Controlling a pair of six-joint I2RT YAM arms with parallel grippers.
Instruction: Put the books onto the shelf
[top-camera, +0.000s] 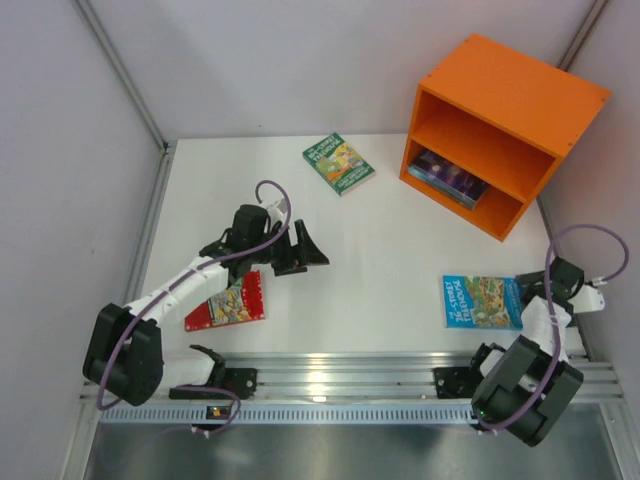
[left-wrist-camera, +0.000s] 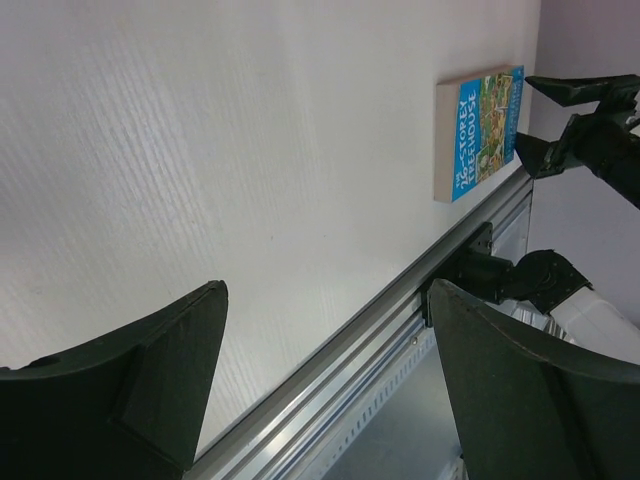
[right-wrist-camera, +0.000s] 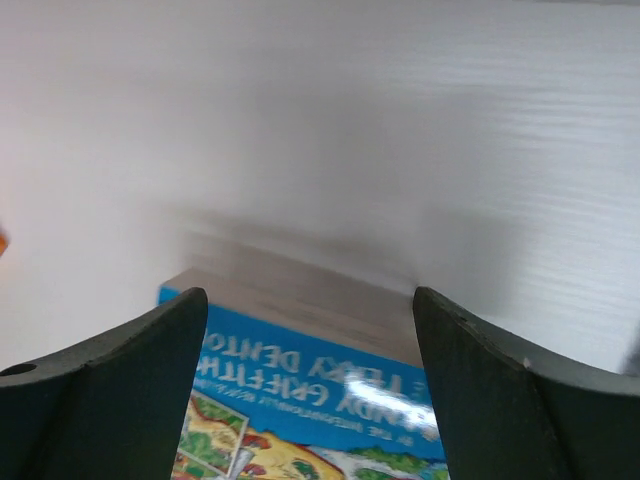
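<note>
Right, you're two down by the look of it. The bright orange wooden box shelf (top-camera: 512, 92), well beyond your right jaws, already has a dark purple paperback (top-camera: 452, 176) lying flat in its lower compartment. A paler blue edge (top-camera: 422, 172) shows beneath it, most likely the pale blue book. The upper compartment shows nothing.

That leaves three out on the white worktop (top-camera: 400, 250). The bright blue paperback with the busy illustrated cover (right-wrist-camera: 330, 400) lies right below your right jaws. They stand spread wide with the book between them, and no grip is made yet, so I'd say that's the one in hand.

Your left jaws are wide apart too and carrying nothing, hovering over bare worktop. The red paperback (top-camera: 228, 302) lies behind them, beneath the left forearm. The green paperback (top-camera: 338, 164) sits well ahead of them, off toward the shelf.

So call it a little under halfway: blue to lift and carry over, then red and green. These covers are thin and flat to the worktop, so getting a jaw under an edge looks like the fiddly part.
</note>
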